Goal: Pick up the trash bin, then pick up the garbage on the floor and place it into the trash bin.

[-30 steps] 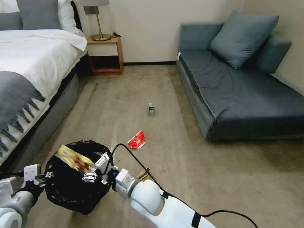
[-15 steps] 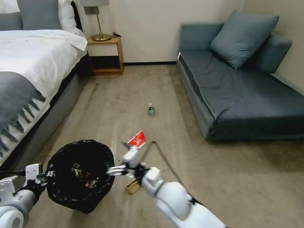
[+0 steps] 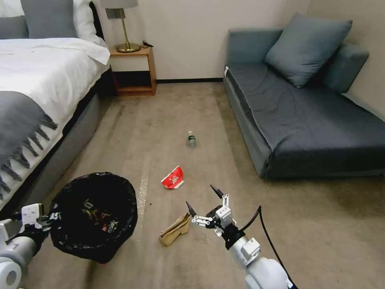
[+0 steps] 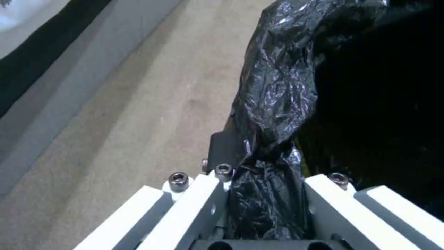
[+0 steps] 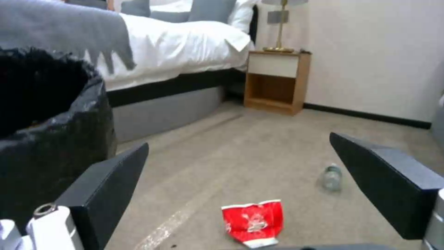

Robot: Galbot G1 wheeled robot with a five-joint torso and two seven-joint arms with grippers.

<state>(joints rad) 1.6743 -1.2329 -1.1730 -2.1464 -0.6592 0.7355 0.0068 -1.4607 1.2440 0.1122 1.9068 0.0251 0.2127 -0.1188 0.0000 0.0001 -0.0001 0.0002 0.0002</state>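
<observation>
The trash bin [image 3: 94, 216], lined with a black bag, hangs at the lower left with a gold-brown wrapper [image 3: 96, 212] lying inside. My left gripper [image 3: 45, 218] is shut on its rim; the left wrist view shows the bag [image 4: 287, 86] pinched in that gripper [image 4: 259, 173]. My right gripper [image 3: 200, 196] is open and empty, just right of a crumpled tan paper bag [image 3: 175, 229] on the floor [image 3: 180, 108]. A red-and-white wrapper [image 3: 173, 178] lies farther ahead, a small bottle [image 3: 191, 139] beyond it. Between the open right gripper [image 5: 245, 166] fingers I see the red wrapper [image 5: 253, 220] and bottle.
A bed [image 3: 36, 92] with a grey fringed blanket runs along the left. A wooden nightstand [image 3: 134, 70] with a lamp stands at the back wall. A blue-grey sofa [image 3: 304, 116] fills the right side. Open carpet lies between bed and sofa.
The gold-brown wrapper left my right gripper and dropped into the bin. That gripper swung right, away from the bin, and now sits open beside the tan paper bag.
</observation>
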